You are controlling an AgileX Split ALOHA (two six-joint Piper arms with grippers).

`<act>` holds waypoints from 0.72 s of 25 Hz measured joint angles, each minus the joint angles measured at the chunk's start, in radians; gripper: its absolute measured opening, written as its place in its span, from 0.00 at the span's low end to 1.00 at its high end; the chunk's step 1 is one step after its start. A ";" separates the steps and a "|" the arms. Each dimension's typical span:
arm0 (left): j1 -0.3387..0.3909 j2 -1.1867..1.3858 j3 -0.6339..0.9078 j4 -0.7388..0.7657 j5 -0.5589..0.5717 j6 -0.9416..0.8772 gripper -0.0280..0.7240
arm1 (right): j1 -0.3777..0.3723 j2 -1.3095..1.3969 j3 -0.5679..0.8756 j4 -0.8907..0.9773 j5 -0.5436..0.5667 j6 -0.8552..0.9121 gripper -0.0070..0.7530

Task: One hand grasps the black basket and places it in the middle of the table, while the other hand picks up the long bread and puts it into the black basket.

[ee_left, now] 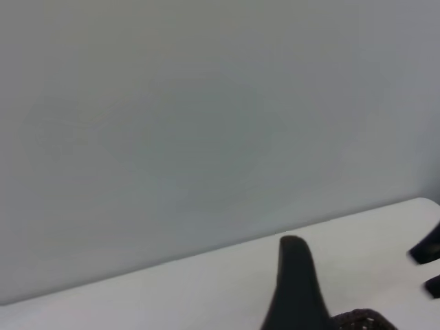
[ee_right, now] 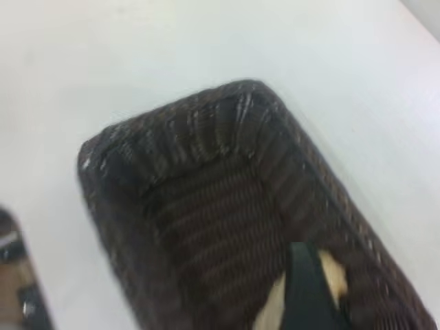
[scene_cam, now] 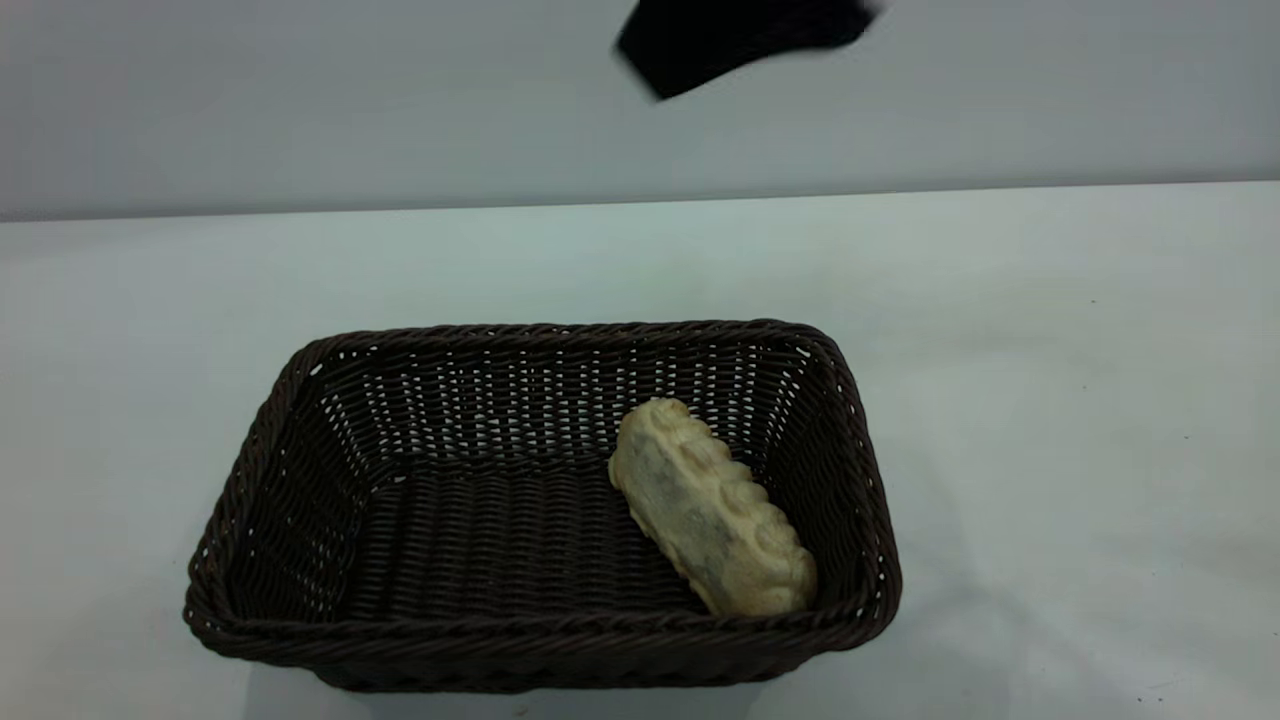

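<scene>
Pale ridged long bread (scene_cam: pixel 712 508) lies underside-up inside dark woven wicker basket (scene_cam: pixel 300 390) mid-frame on white counter (scene_cam: pixel 1050 400); delivered, judging by placement. Black tool (scene_cam: pixel 740 35) at upper centre, open.

The black basket (scene_cam: pixel 540 640) is woven from thin dark brown-black strips, like wicker. A thick braided rim is seen along its top. The sides are woven loosely, so small holes are left between the strips. The strips look a little shiny. The long bread (scene_cam: pixel 712 510) is seen with a pale, dry, dull skin, bumpy along one edge, and a grey smudge is seen on it. The desk (scene_cam: pixel 1050 400) looks white, smooth and matt.
</scene>
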 joint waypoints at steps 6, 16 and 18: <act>0.000 -0.107 -0.002 0.014 0.150 0.002 0.82 | 0.000 -0.151 0.000 -0.444 0.261 0.447 0.57; 0.000 -0.195 -0.003 0.030 0.444 -0.020 0.81 | 0.000 -0.419 0.001 -0.552 0.640 0.679 0.44; 0.000 -0.216 -0.004 0.053 0.457 -0.027 0.81 | 0.000 -0.487 0.018 -0.552 0.690 0.694 0.41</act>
